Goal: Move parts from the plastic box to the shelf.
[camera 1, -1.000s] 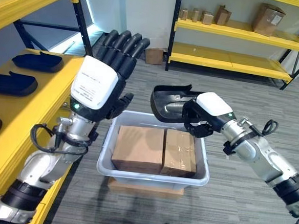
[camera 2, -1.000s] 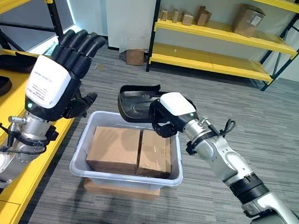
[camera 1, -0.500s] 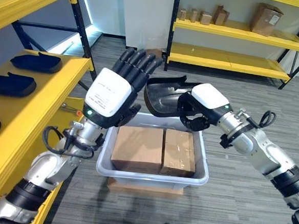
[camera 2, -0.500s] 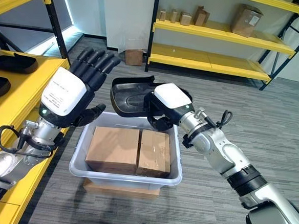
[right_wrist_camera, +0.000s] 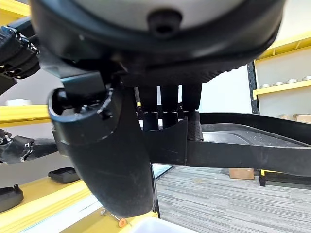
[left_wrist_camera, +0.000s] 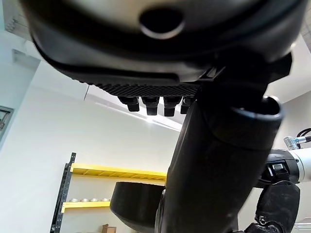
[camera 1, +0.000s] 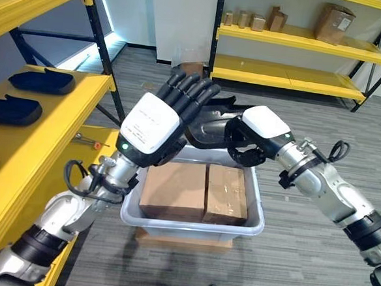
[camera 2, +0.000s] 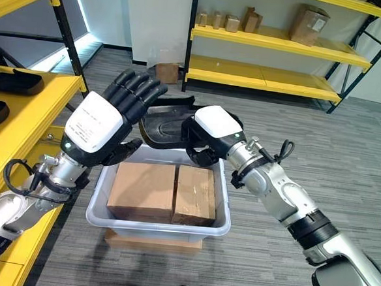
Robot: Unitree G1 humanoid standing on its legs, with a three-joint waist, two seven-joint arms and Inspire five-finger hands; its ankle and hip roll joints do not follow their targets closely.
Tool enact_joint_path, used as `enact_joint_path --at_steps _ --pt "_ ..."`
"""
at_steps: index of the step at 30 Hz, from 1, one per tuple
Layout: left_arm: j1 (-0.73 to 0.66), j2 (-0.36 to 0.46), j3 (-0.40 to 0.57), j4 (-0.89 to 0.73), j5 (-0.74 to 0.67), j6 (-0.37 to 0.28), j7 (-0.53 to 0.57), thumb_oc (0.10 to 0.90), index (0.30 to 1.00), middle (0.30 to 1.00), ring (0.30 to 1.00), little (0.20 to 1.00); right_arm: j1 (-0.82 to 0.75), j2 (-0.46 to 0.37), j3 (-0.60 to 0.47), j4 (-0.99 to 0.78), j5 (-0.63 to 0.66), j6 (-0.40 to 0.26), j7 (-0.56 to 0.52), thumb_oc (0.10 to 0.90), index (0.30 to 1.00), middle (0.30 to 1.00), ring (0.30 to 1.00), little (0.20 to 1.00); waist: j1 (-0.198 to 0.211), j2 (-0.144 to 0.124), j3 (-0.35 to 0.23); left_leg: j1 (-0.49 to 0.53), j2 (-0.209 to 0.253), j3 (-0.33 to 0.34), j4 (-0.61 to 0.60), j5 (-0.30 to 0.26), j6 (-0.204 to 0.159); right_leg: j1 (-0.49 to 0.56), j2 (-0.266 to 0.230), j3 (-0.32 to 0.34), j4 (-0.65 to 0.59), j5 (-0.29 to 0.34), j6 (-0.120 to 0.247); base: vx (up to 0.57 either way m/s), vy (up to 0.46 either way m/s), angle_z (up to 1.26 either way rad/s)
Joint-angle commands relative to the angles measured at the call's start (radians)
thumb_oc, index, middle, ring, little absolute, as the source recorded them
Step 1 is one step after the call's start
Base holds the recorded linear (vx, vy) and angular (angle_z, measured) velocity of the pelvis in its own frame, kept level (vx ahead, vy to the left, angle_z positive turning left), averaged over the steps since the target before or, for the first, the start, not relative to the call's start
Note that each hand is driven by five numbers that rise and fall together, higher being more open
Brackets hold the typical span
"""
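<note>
The right hand (camera 2: pixel 211 134) has its fingers curled round the edge of a black part (camera 2: pixel 166 123), holding it in the air above the far rim of the plastic box (camera 2: pixel 98 205). The left hand (camera 2: pixel 106 127), fingers straight and together, is raised just beside the part's left end, above the box's left corner. Two cardboard cartons (camera 2: pixel 162 192) lie side by side in the box, and more black parts (camera 1: pixel 24 95) rest on the yellow shelf (camera 1: pixel 61 117) to the left.

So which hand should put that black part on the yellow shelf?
Probably the left hand: it is open beside the black part and nearer the yellow shelf. The right hand grips the part but is farther away.
</note>
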Motion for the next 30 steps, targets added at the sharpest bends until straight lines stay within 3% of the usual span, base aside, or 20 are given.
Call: enact_joint_path --at_steps 1,18,30 --pt "-0.148 0.025 -0.025 0.003 -0.005 0.008 0.041 0.9 1.0 1.0 1.0 1.0 -0.218 0.028 -0.016 0.018 0.005 -0.015 -0.066 0.4 0.3 0.3 0.3 0.3 0.007 -0.011 -0.103 0.054 0.095 -0.06 -0.008 -0.054 -0.056 0.026 -0.125 0.034 0.02 -0.013 0.138 0.01 0.005 -0.09" --pt "-0.228 0.034 -0.107 0.106 0.039 0.034 0.03 0.9 1.0 1.0 1.0 1.0 -0.254 0.029 0.002 -0.01 0.017 -0.022 -0.055 0.4 0.3 0.3 0.3 0.3 -0.01 -0.006 -0.109 0.057 0.096 -0.05 -0.008 -0.063 -0.057 0.022 -0.12 0.047 0.012 -0.015 0.14 0.01 0.001 -0.02" --pt "-0.192 0.016 -0.132 0.206 0.052 0.042 0.008 0.9 1.0 1.0 1.0 1.0 -0.26 0.029 -0.008 -0.015 0.03 -0.024 -0.05 0.4 0.3 0.3 0.3 0.3 -0.015 -0.008 -0.106 0.057 0.098 -0.045 -0.008 -0.054 -0.057 0.016 -0.117 0.056 0.013 -0.008 0.136 0.0 0.001 0.0"
